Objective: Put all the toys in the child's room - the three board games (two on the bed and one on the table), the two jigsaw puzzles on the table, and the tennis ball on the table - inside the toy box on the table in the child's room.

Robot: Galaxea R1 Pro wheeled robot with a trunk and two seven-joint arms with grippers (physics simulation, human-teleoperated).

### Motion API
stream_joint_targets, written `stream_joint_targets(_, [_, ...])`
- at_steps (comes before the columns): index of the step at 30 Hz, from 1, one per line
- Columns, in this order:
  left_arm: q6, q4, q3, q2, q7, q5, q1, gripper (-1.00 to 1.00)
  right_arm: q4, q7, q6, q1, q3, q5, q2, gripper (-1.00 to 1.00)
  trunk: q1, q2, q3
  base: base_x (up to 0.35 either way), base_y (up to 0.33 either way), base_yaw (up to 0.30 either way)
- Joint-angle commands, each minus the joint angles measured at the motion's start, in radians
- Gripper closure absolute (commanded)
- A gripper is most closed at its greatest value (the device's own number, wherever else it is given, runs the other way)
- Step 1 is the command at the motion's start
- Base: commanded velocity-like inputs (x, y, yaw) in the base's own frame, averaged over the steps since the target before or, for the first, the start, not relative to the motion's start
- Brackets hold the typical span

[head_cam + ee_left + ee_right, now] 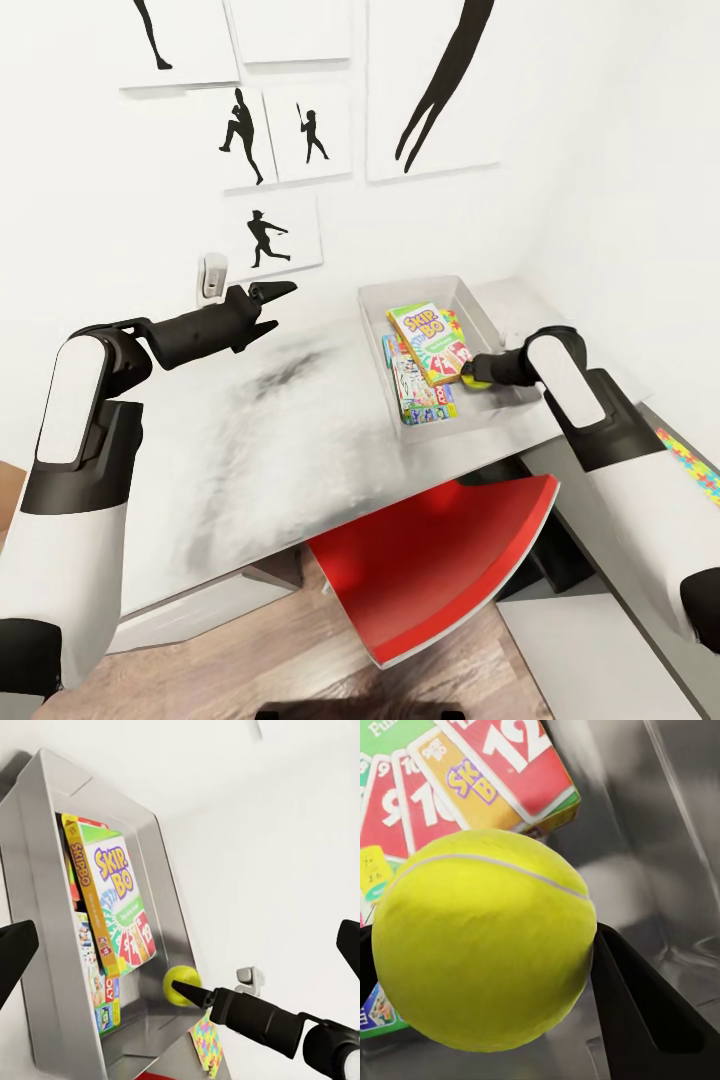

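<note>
- A white-walled room hung with black silhouette prints of ball players; the pale grey table (300, 440) runs below them, with a red chair seat (440, 570) tucked under its near edge
- The toy box (372, 310) sits at the table's far right, against the wall, so the right arm can reach over its near wall
- Inside it the SKIP-BO game (428, 340) lies tilted atop the other board games (412, 395)
- The right gripper (478, 374) is clamped on the tennis ball (178, 985), holding it above the box's near corner; I judge it is placed there for a drop into the bare floor beside the games
- One jigsaw puzzle (690, 462) lies on the darker wing, not yet boxed
- The left gripper (262, 308) hovers above the table with fingers spread, holding nothing, well apart from the box, likely parked clear
</note>
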Motion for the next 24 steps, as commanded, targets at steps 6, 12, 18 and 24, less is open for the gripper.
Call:
stream_joint_targets(6, [0.0,-0.001,-0.001,0.001,0.01,0.01,0.0,-1.0,0.001,-0.014,0.001,0.005,0.01,-0.012,0.0,1.0,0.001,-0.002,-0.002,0.0,0.0,0.0])
stream_joint_targets(12, [0.0,-0.001,-0.001,-0.001,0.01,0.01,0.0,-1.0,0.002,-0.014,0.001,0.007,0.025,-0.012,0.0,1.0,0.001,-0.002,-0.002,0.0,0.0,0.0])
stream_joint_targets(18, [0.0,-0.001,-0.001,-0.002,0.01,0.01,0.0,-1.0,0.002,-0.014,0.001,0.008,0.03,-0.012,-0.001,1.0,0.001,-0.002,-0.002,0.0,0.0,0.0])
stream_joint_targets(24, [0.0,-0.001,-0.001,-0.003,0.01,0.01,-0.001,-1.0,0.012,-0.014,0.001,0.006,0.032,-0.012,-0.001,-1.0,0.001,-0.002,-0.002,0.0,0.0,0.0])
